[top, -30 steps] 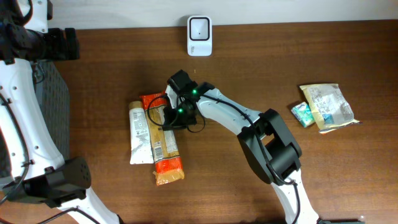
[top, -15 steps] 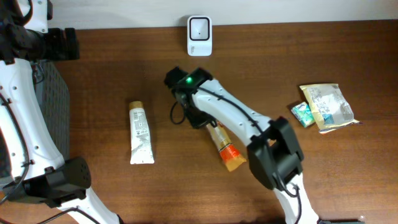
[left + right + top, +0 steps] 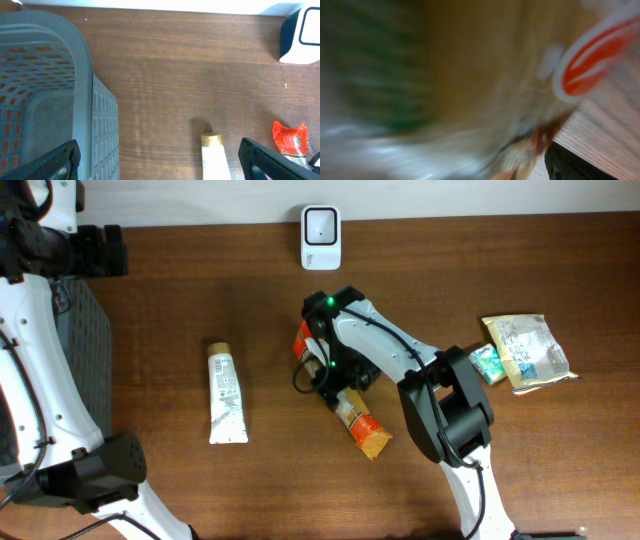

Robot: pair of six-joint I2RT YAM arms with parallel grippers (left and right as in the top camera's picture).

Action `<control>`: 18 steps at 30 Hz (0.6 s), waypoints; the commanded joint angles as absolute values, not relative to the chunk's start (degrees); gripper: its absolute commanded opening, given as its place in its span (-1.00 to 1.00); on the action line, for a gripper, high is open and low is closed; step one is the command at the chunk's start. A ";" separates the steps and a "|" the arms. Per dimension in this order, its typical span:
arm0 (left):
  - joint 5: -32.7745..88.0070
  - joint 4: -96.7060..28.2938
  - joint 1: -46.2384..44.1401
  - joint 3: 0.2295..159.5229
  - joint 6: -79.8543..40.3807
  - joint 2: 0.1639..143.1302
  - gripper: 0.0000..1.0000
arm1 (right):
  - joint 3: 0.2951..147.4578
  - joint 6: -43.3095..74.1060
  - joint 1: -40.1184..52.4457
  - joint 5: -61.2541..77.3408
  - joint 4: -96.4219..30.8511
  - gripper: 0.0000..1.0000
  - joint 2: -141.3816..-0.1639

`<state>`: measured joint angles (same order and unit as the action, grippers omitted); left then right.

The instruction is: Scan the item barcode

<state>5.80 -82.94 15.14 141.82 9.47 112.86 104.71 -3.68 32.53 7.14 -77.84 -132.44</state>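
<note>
An orange and tan snack packet (image 3: 360, 428) lies slanted on the table, below the white barcode scanner (image 3: 321, 224) at the back edge. My right gripper (image 3: 336, 372) sits over the packet's upper half. In the right wrist view the blurred packet (image 3: 470, 75) fills the picture, and one black finger (image 3: 572, 165) stands far out at the lower right, so the jaws are open. My left gripper (image 3: 160, 170) hovers wide open and holds nothing, over bare table between the basket and a white tube (image 3: 216, 157).
A white tube with a tan cap (image 3: 227, 393) lies left of centre. A grey mesh basket (image 3: 82, 75) stands at the left edge. A tan pouch (image 3: 528, 350) and a small green pack (image 3: 487, 363) rest at the right.
My right gripper carried the packet from beside the tube rightward to below the scanner. Its jaws have opened and the packet now lies on the table.
</note>
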 commanded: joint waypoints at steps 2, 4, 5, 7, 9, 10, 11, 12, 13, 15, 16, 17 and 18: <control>6.26 -82.85 15.18 142.06 10.39 112.73 0.98 | 101.54 -4.08 34.17 3.84 -75.31 0.68 -132.49; 6.26 -82.85 15.18 142.06 10.39 112.73 0.98 | 101.56 -4.08 33.98 3.90 -74.59 0.64 -132.49; 6.24 -82.85 15.18 142.06 10.39 112.73 0.98 | 101.58 -4.10 34.00 4.36 -74.61 0.50 -132.49; 6.26 -82.85 15.18 142.06 10.39 112.73 0.98 | 102.85 -4.12 34.00 6.15 -75.94 0.24 -132.38; 6.26 -82.85 15.18 142.06 10.39 112.73 0.99 | 106.02 -4.27 34.00 8.56 -77.84 0.23 -132.38; 6.24 -82.85 15.18 142.06 10.39 112.73 0.98 | 107.46 -4.27 34.00 9.74 -78.13 0.24 -132.38; 6.26 -82.85 15.18 142.06 10.39 112.73 0.98 | 108.53 -4.27 34.00 11.07 -78.13 0.24 -132.38; 6.26 -82.85 15.18 142.06 10.39 112.73 0.98 | 109.40 -4.27 34.00 12.08 -77.97 0.23 -132.38; 6.24 -82.85 15.18 142.06 10.39 112.73 0.98 | 109.65 -4.23 34.00 12.32 -77.69 0.21 -132.38; 6.26 -82.85 15.18 142.06 10.39 112.73 0.98 | 109.62 -4.05 34.00 13.87 -76.95 0.09 -132.40; 6.26 -82.85 15.18 142.06 10.39 112.73 0.98 | 109.56 -4.03 34.02 14.72 -76.14 0.07 -132.51; 6.26 -82.85 15.18 142.06 10.39 112.73 0.98 | 109.14 -3.20 34.06 14.98 -74.41 0.06 -132.51; 6.26 -82.85 15.18 142.06 10.39 112.73 0.98 | 108.57 -2.50 34.06 14.87 -73.03 0.06 -132.53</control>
